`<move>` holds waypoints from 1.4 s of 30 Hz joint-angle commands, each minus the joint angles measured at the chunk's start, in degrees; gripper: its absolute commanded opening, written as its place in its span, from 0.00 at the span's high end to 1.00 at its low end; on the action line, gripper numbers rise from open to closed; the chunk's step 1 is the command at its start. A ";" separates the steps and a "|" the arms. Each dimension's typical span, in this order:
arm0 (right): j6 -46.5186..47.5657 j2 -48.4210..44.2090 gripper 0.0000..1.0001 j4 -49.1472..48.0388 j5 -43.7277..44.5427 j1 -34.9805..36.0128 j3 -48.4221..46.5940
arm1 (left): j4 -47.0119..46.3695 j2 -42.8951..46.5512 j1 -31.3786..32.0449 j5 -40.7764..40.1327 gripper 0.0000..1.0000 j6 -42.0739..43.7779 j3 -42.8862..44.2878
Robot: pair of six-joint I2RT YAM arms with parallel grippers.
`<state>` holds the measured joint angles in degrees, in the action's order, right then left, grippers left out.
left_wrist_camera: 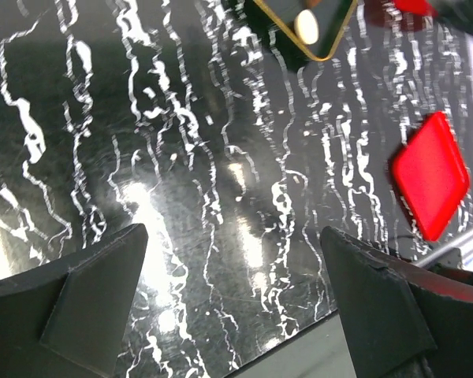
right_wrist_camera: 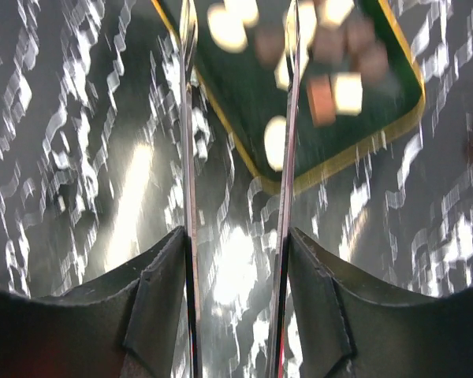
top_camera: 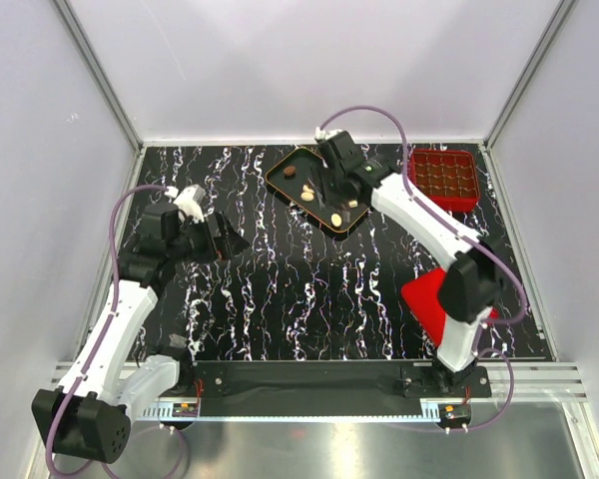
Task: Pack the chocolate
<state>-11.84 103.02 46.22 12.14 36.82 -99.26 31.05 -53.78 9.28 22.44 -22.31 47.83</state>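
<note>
Several chocolates [top_camera: 307, 193] lie on the black tray with an orange rim [top_camera: 280, 160] at the back centre; the cells of the red gridded box [top_camera: 444, 178] are empty. My right gripper [top_camera: 331, 172] hovers over the tray, shut on thin metal tongs [right_wrist_camera: 188, 157] whose two blades reach over the tray's near corner. The right wrist view shows blurred cream [right_wrist_camera: 348, 93] and brown [right_wrist_camera: 322, 101] candies on the tray [right_wrist_camera: 394, 118]. My left gripper [top_camera: 225, 239] is open and empty above the bare table at the left; its wrist view shows one cream candy [left_wrist_camera: 306, 25].
The flat red lid [top_camera: 429, 299] lies at the right front beside the right arm, also in the left wrist view [left_wrist_camera: 430, 175]. The black marbled table [top_camera: 299, 289] is walled by white panels on three sides.
</note>
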 commanded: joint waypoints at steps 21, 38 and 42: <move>14.38 27.22 0.40 -19.23 -5.81 -2.89 -19.56 | -3.89 0.43 -0.05 2.00 0.01 0.77 -0.73; 15.00 29.79 0.55 -19.15 -4.93 -3.33 -20.97 | -3.27 -0.01 -0.05 0.59 0.01 1.04 -0.29; 15.26 26.27 0.59 -17.31 -3.27 -3.59 -20.88 | -3.36 -0.01 -0.14 0.50 0.01 1.04 -0.37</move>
<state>2.79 134.98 29.58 7.77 33.87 -119.28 29.87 -53.74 9.28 23.35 -22.24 47.18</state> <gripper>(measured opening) 0.458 0.988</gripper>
